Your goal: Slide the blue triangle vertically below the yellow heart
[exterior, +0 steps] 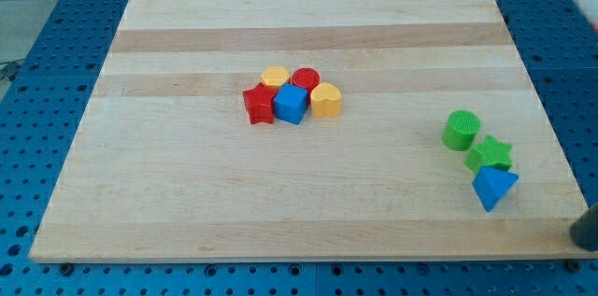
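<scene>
The blue triangle is seen near the desk's lower right edge; my tip, blurred, is placed to its right, apart.

Pale wood board w/ matt grain; blue triangle matt plastic-looking

Rod mostly out of frame

A blurred dark shape is cut off at the view's right edge; the tip cannot be made out.
</scene>
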Robot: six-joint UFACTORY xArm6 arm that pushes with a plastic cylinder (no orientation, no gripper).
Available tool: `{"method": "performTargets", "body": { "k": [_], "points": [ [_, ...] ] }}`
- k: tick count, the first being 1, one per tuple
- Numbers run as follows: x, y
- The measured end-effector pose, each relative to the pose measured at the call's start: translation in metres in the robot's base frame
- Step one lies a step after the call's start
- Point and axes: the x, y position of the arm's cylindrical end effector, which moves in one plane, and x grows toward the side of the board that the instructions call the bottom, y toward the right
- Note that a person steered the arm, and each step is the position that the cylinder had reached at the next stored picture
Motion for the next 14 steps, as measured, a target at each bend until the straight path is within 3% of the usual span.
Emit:
{"method": "performTargets", "body": {
  "k": [2,4,7,8,9,10,11,14],
  "points": [
    [-0.033,-0.046],
    [-0.035,-0.070],
    [-0.102,-0.184],
    [-0.073,-0.195],
    [0.000,-0.142],
    [-0.002,-0.055],
    [-0.061,-0.040],
    [-0.082,-0.115]
  ]
}}
